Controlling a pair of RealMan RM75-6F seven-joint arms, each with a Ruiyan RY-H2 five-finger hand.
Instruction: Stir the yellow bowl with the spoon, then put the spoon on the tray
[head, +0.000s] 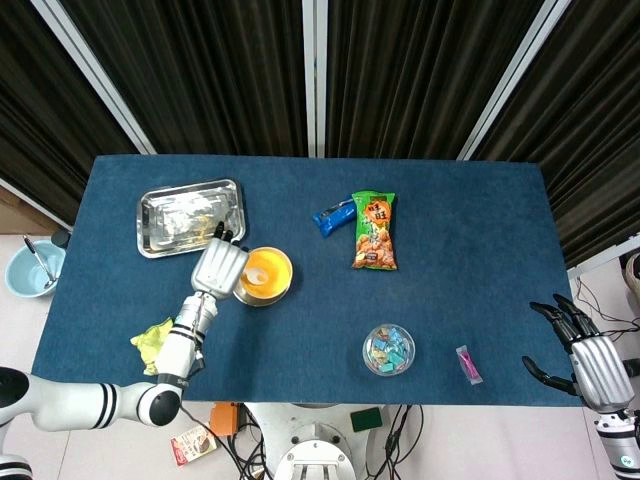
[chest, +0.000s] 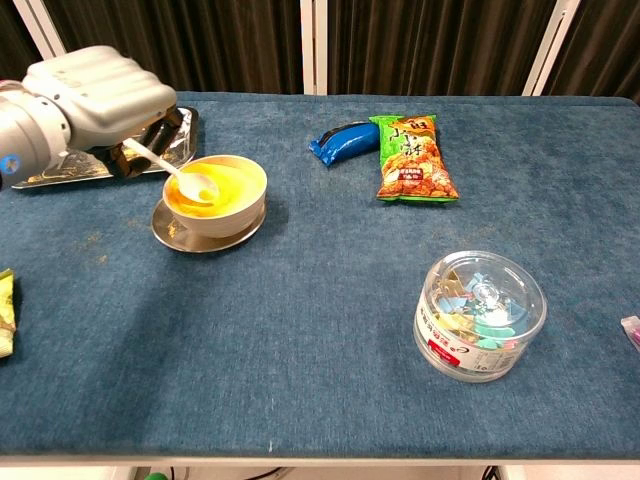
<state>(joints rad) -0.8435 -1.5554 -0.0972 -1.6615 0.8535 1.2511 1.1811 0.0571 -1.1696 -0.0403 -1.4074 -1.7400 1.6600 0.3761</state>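
Chest view: our left hand (chest: 95, 90) grips spoon (chest: 170, 167), tip in yellow bowl (chest: 215, 193); tray (head: 190, 215) at hand's 3 o'clock. Right hand (head: 590, 362) empty, fingers spread.

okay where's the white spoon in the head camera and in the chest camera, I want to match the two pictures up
Head view: the spoon is left of centre, its tip inside the yellow bowl, mostly hidden under the left hand.
Chest view: upper left, the spoon slants down from the left hand into the yellow bowl.
Shared landmark: the steel tray just behind the bowl.
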